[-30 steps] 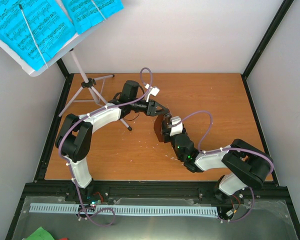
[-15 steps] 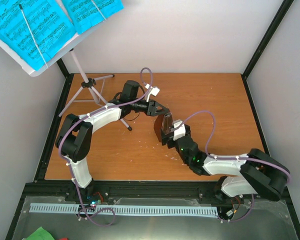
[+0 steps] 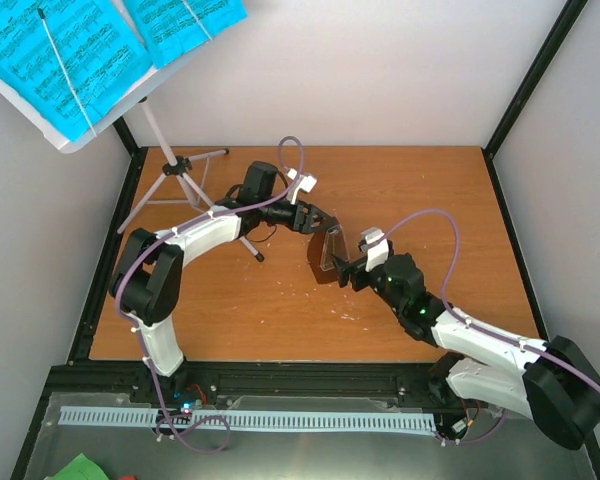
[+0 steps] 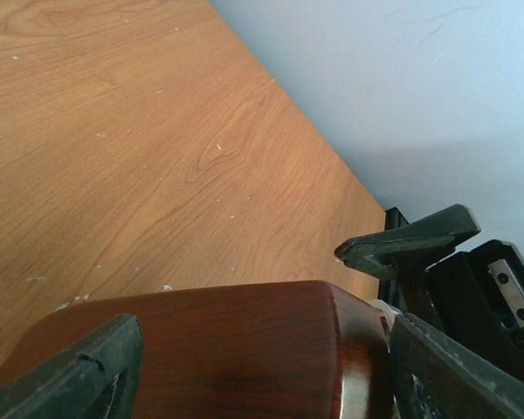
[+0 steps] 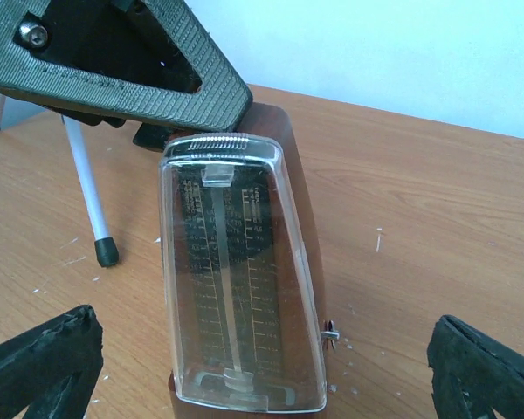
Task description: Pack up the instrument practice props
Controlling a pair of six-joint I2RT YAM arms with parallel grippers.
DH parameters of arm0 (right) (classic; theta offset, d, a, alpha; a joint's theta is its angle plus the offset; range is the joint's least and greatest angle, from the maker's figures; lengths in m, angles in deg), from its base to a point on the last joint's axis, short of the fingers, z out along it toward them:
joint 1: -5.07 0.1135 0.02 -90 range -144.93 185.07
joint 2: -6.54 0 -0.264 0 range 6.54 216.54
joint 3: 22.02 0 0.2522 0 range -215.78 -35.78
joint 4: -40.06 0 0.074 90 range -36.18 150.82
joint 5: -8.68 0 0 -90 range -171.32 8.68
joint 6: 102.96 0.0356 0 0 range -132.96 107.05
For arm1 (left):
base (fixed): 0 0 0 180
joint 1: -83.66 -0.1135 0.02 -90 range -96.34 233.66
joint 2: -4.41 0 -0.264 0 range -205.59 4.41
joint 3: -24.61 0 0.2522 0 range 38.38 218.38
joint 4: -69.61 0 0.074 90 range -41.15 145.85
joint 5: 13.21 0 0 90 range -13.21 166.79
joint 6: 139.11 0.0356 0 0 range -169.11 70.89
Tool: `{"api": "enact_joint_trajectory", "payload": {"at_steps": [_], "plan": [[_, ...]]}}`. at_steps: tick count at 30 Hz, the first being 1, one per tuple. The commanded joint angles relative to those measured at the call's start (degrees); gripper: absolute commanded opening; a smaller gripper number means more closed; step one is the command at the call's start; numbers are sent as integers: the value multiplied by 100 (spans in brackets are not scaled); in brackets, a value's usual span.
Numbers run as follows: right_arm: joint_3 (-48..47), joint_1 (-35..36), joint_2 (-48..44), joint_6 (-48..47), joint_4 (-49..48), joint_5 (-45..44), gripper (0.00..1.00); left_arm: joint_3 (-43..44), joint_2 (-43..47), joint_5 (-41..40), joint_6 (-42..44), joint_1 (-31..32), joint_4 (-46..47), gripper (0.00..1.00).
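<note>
Two grippers close in on the metronome (image 3: pixel 329 255), which stands upright near the middle of the tabletop (image 3: pixel 450 200) with its clear cover facing the right gripper (image 3: pixel 348 270). That gripper, on the arm at the lower right of the overhead view, has its fingers (image 5: pixel 44 367) spread wide, well off either side of the cover and touching nothing. Just beyond, the left gripper (image 3: pixel 320 222) sits at the metronome's brown top from the far side. Its jaws are apart and straddle the wood, though I can't tell whether they brush it. Further back, toward the upper left, the stand (image 3: pixel 178 163) rests its tripod legs on the tabletop, one black foot near the metronome. Farthest, in the upper left corner, blue pages (image 3: pixel 60 50) lie on its tilted desk.
</note>
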Motion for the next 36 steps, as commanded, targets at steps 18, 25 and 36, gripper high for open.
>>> {"api": "enact_joint_trajectory", "payload": {"at_steps": [18, 25, 36], "plan": [[-981, -218, 1590, -240, -199, 603, 97, 67, 121, -117, 214, -175, -444, 79], [-993, -333, 1684, -225, -350, 844, 98, 18, 303, -16, 87, -422, -273, 88], [-1233, -369, 1914, -343, -407, 882, 95, -83, 286, 511, -187, -581, 138, 81]]}}
